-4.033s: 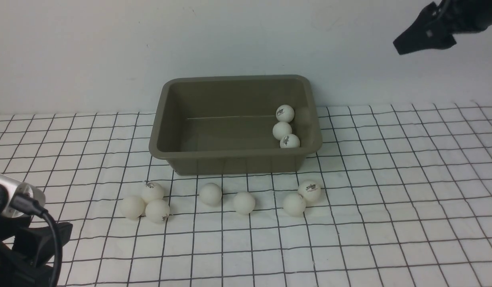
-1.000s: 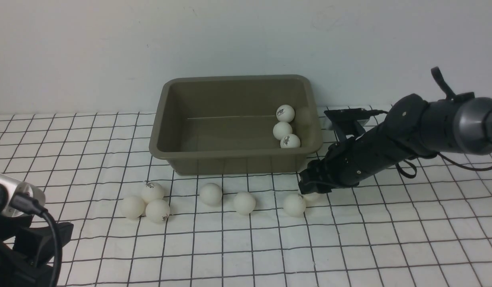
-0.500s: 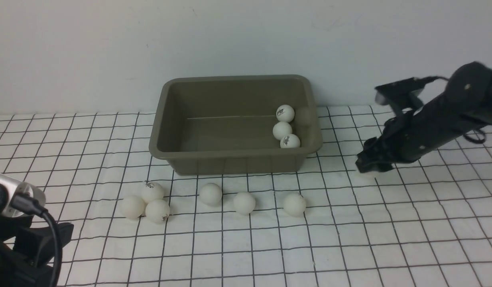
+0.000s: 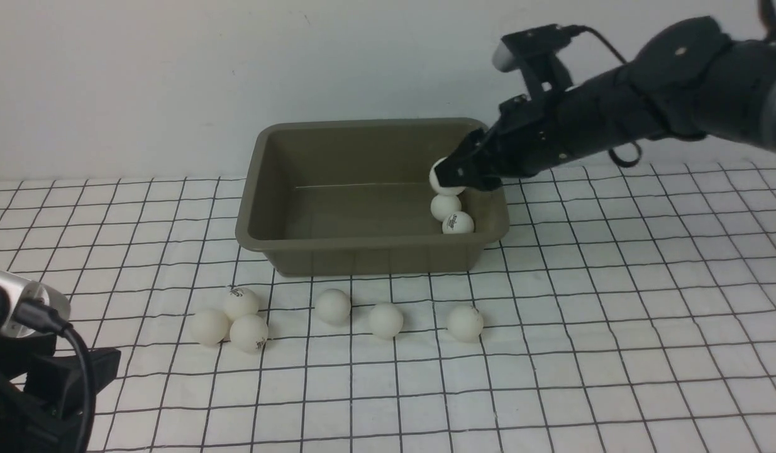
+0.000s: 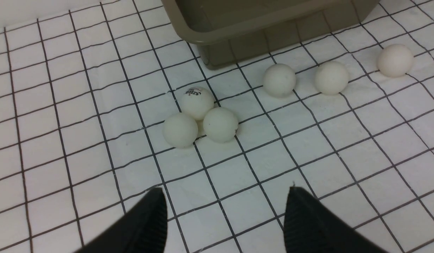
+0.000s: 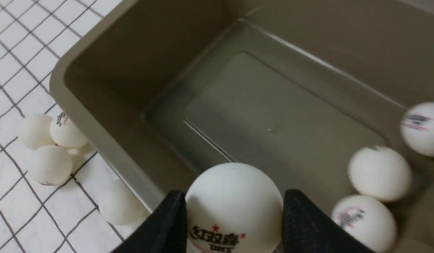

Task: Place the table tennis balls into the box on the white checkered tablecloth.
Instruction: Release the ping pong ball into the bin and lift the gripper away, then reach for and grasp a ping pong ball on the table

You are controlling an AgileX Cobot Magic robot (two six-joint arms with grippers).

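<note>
Swung up from over the cloth, the right end effector now hangs above the right end of the olive-grey rectangular plastic box, its fingers clamped on a matte white plastic table tennis ball. Three more balls lie inside the box at that end. Six balls rest on the white checkered tablecloth in front of the box: three touching in a cluster, three in a row. The left end effector hovers over the cloth, fingers spread, empty.

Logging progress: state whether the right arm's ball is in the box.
Not yet in: ball clamped between the jaws, hanging above the box floor.
</note>
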